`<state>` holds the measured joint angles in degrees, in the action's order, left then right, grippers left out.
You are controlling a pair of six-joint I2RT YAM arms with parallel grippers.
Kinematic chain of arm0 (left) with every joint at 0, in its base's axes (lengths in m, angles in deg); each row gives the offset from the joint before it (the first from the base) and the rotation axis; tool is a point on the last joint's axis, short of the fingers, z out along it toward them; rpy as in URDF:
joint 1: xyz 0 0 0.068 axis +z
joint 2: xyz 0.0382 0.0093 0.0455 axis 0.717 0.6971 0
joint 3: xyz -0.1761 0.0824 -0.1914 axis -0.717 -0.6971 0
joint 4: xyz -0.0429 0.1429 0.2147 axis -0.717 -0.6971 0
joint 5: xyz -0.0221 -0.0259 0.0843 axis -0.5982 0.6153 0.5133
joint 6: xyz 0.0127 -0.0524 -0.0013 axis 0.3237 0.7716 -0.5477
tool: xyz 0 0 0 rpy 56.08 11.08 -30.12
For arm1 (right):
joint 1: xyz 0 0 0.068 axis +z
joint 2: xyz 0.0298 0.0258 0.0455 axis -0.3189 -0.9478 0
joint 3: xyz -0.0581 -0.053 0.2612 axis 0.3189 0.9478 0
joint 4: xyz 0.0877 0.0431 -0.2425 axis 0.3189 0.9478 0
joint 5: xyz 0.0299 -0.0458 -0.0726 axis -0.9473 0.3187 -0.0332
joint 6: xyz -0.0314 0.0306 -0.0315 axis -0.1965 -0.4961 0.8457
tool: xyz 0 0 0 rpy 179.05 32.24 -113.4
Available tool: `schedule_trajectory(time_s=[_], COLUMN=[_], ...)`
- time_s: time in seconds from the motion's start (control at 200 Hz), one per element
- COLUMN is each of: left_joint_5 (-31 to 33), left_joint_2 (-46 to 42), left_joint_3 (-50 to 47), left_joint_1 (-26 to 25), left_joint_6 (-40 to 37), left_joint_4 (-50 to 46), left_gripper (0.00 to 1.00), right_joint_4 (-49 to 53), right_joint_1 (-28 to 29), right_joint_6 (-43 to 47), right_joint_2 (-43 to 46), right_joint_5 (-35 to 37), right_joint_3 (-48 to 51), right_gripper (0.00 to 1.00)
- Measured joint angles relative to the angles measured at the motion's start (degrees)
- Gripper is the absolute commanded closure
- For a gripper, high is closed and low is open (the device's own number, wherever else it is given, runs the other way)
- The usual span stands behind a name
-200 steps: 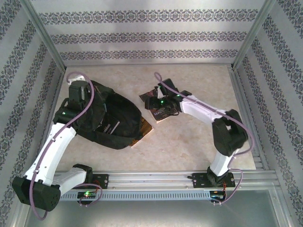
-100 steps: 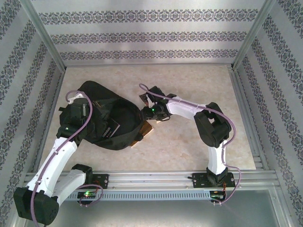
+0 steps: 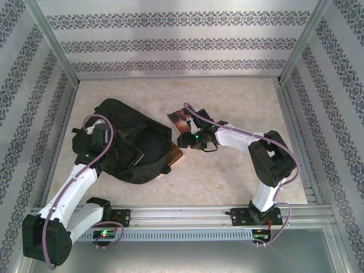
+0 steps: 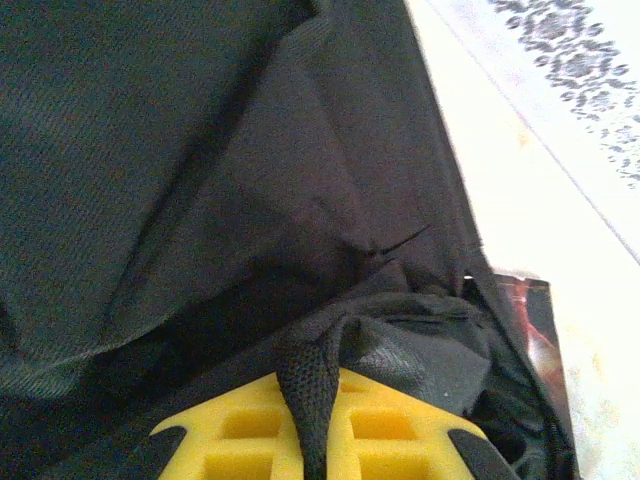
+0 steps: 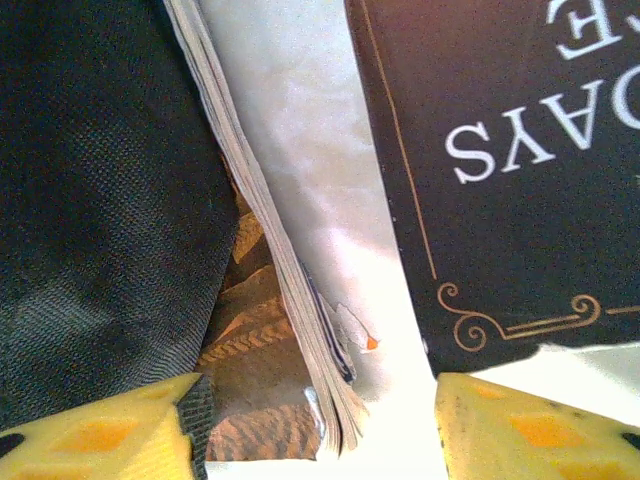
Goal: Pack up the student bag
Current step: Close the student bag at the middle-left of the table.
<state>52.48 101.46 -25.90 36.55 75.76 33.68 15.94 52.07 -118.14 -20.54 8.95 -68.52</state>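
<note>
Top external view, far left: the left arm rises from its base at the near edge and leans up and inward, with its wrist bent down over the left half of the student bag (image 3: 142,145). The left tool (image 3: 98,139) sits down in the black cloth. From the left wrist camera its yellow pads (image 4: 250,440) are clenched together with a strip of the bag's fabric running between them. I judge this pinch is meant to hold the bag steady and its opening lifted while the other arm feeds things in. The bag lies slumped and crumpled on the left middle of the bench (image 3: 239,102). At the bag's right rim a brown book (image 3: 175,156) pokes out, its corner on the bench. Whether it is inside the mouth or only tucked beneath the cloth I cannot tell. Just beyond it, a dark book (image 3: 181,119) with pale lettering lies flat on the bench, apart from the bag, probably waiting its turn. The right tool (image 3: 186,141) hangs low between the two books. Through the right wrist camera its fingers (image 5: 110,430) stand released and wide apart, grasping nothing, with the brown book's page edge between them. The right arm has its elbow folded out to the right and its forearm stretched left across the bench toward the bag.
</note>
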Motion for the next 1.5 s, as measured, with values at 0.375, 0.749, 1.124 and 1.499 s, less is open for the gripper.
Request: schedule_trajectory(time_s=[0.375, 0.749, 1.124, 1.499], left_joint_5=[-2.0, -3.7, -5.9, -9.4], left_joint_2=[4.5, 6.5, 5.6, 6.9], left_joint_3=[-4.1, -5.0, -3.8, 5.1], left_joint_1=[0.0, 0.3, 0.4, -1.6], left_joint_6=[5.0, 6.0, 3.9, -4.6], left_joint_4=[1.4, 4.7, 3.2, -5.2], left_gripper=[1.00, 1.00, 0.57, 0.46], right_joint_4=[-1.1, -1.0, -6.5, -6.4], right_joint_1=[2.1, 3.4, 2.4, -4.4], right_joint_6=[-1.4, -4.8, -7.2, -13.0], right_joint_2=[-7.1, -7.1, 1.6, 25.6], right_joint_5=[-6.0, -11.6, -8.3, 5.2], right_joint_3=[-2.1, -2.1, 7.3, 28.9], right_gripper=[0.68, 1.00, 1.00, 1.00])
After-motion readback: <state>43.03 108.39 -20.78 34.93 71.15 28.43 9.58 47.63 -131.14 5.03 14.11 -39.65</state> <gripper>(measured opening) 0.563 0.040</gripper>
